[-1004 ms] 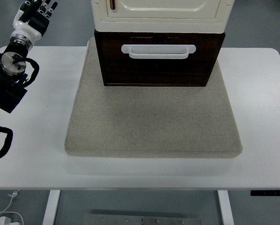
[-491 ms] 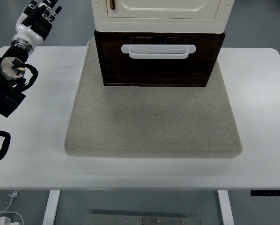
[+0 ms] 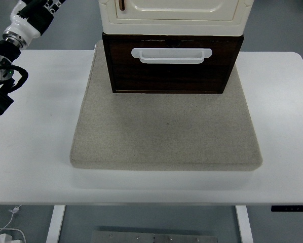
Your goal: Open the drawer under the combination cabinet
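Drawer [image 3: 172, 66] is the thing of the task: a dark brown wooden box with a white bar handle [image 3: 172, 55] across its front. It sits under the cream cabinet [image 3: 174, 15], at the far middle of the bench [image 3: 35, 152], and both rest on a grey mat [image 3: 166, 131]. The drawer front is flush with its frame, so it looks closed, and nothing touches the handle.

What has changed is only the left arm. One second ago the left hand [image 3: 32, 12] was clearly inside the picture at the top left, with the fingers visible and spread. Half a second ago it was still in about the same place. Now it has gone up and toward the left corner, the wrist joint has also moved outward, and most of the hand is cut by the top edge. Because of this I cannot tell whether it is wide or narrow at this moment; it holds nothing that I can see. The right arm is not in the picture at all.

The drawer, the handle and the mat have not moved between the pictures.

For the task, my judgement is that the opening has not begun. The arm is well apart from the handle and is moving away from it, perhaps to take a new position. To open the drawer, a hand must first reach the white handle and then pull toward the near edge.
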